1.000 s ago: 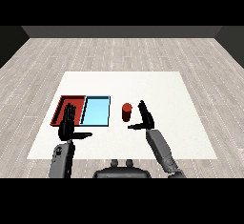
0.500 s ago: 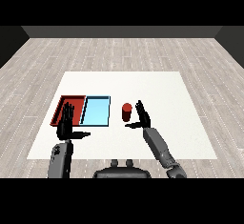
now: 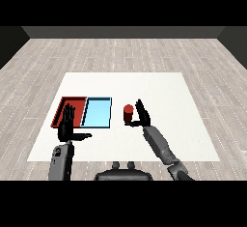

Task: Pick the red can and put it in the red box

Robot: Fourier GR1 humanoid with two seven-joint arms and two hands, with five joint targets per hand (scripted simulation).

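The red can (image 3: 128,114) stands upright on the white table, just right of the light blue tray (image 3: 97,112). My right hand (image 3: 142,116) is right beside the can on its right, fingers straight and raised, thumb reaching toward the can's base; it is open and not curled round it. The red tray (image 3: 65,110) lies at the left, next to the blue one. My left hand (image 3: 68,125) hovers open over the red tray's near edge, fingers up, thumb out to the right.
The white table (image 3: 159,91) stretches beyond and to the right of the can. Both trays sit side by side at the left. A grey wooden floor surrounds the table.
My right hand has slid left toward the can, closing the gap until it sits right beside it. The left hand has barely moved.
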